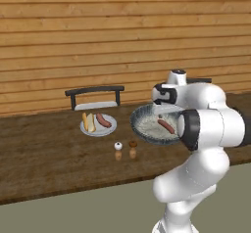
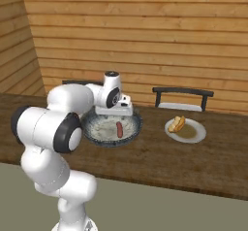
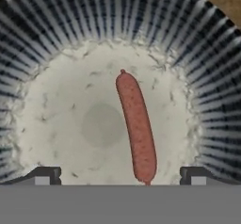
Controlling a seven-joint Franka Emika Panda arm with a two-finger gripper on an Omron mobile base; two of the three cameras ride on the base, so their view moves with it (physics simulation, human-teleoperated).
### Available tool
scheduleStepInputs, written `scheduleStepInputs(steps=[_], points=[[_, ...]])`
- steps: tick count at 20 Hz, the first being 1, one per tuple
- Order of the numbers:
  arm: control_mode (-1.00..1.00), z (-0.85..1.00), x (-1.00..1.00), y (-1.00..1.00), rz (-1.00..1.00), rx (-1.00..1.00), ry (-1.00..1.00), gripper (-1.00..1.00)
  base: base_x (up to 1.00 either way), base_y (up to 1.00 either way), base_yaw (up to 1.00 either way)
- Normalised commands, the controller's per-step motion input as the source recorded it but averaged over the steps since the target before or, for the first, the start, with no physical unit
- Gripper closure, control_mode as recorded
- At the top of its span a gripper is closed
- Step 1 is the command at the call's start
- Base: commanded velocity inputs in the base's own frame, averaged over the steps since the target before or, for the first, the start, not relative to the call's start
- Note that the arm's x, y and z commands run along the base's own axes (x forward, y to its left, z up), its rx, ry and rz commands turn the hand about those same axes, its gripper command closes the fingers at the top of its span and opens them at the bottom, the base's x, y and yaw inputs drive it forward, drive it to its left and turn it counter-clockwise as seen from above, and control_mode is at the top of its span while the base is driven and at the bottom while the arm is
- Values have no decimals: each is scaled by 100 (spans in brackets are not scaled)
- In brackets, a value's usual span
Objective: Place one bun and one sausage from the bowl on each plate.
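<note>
Directly under the hand sits the bowl: round, shallow, with a dark grey-blue ribbed wall and a pale speckled floor carrying a faint darker disc at its centre. One sausage lies on that floor, reddish-brown, smooth, slightly curved, with pinched ends; its near end falls between the two finger tips.

Gripper: jaws spread wide, nothing between them, dark tips standing apart on either side of the sausage end, not visibly touching it.

The table is dark brown wood with a streaked grain; the wall behind is horizontal light wooden planks.

One plate, flat, pale, with a raised rim, lies well to the left of the bowl in the left base view and holds a yellow-tan bun beside a second sausage. The other plate, in the right base view, is right of the bowl and carries a bun near its far-left edge.

Two small shakers, one white-topped and one brown-topped, stand upright between the left plate and the bowl.

Arm: white, glossy, dark joints, elbow folded high, wrist bent forward so the hand hangs over the bowl, pointing down.
</note>
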Motion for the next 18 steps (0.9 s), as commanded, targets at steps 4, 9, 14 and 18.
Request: scheduleStepInputs(steps=[4, 9, 14, 18], points=[[-100, -64, 14, -10, 1, 0, -1, -100, 0, 0, 0], [-100, -52, 0, -2, 0, 0, 0, -100, 0, 0, 0], [-100, -20, 2, -11, 0, 0, 0, -100, 0, 0, 0], [-100, -27, 0, -2, 0, 0, 0, -100, 0, 0, 0]])
